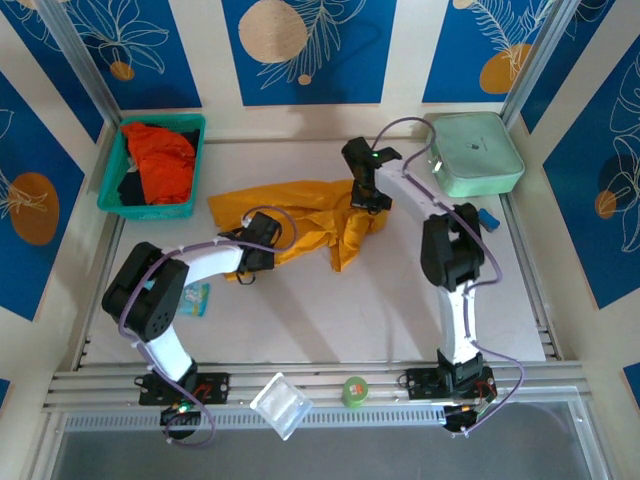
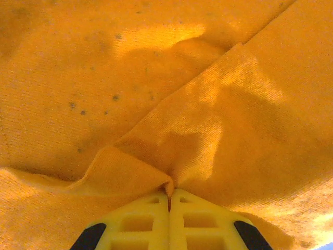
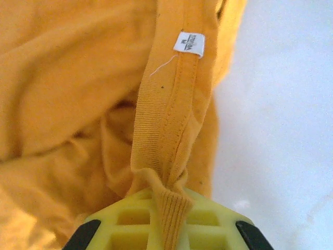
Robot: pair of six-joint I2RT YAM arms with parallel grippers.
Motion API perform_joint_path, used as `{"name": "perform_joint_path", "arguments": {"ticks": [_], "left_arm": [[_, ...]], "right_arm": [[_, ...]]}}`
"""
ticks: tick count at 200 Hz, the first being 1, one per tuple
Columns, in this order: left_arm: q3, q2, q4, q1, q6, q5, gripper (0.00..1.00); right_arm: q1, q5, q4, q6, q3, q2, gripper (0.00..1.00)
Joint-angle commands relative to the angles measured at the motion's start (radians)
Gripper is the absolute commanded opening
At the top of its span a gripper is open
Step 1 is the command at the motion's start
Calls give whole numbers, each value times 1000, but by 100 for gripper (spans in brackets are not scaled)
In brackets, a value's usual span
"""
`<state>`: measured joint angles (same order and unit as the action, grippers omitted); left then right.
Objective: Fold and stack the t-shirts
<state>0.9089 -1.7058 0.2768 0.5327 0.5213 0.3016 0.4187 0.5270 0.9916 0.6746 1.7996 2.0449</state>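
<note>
Left arm [image 1: 195,265]: elbow folded out to the left, forearm reaching right, wrist bent down. Left gripper [image 2: 169,194]: jaws pressed flat together, pinching a fold of the mustard-yellow t-shirt [image 2: 156,104] at the tips. Right arm [image 1: 455,255]: rises from its base, forearm stretched up and left, wrist tipped down. Right gripper [image 3: 162,191]: clamped on the shirt's ribbed collar band, cloth bunched between the jaws. The two grippers are well apart, with the right one farther from the bases.
</note>
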Motion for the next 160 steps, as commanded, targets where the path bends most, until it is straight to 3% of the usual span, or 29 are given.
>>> {"name": "perform_joint_path", "arguments": {"ticks": [1, 37, 69, 87, 102, 123, 160], "left_arm": [[5, -8, 43, -24, -22, 39, 0], [19, 69, 95, -49, -67, 91, 0], [27, 137, 124, -55, -111, 110, 0], [20, 166, 126, -55, -131, 92, 0], [8, 194, 128, -54, -139, 74, 0], [-16, 261, 136, -53, -141, 45, 16], [-25, 423, 193, -51, -144, 27, 57]], "right_arm": [[-52, -5, -27, -30, -115, -173, 0], [-190, -68, -65, -80, -357, -375, 0], [-331, -97, -99, -113, -512, -440, 1], [-396, -105, -129, -122, -564, -434, 19], [-424, -111, -143, -128, -587, -431, 45], [-417, -146, -156, -137, -608, -474, 62], [-289, -273, -146, -103, -674, -602, 67]]}}
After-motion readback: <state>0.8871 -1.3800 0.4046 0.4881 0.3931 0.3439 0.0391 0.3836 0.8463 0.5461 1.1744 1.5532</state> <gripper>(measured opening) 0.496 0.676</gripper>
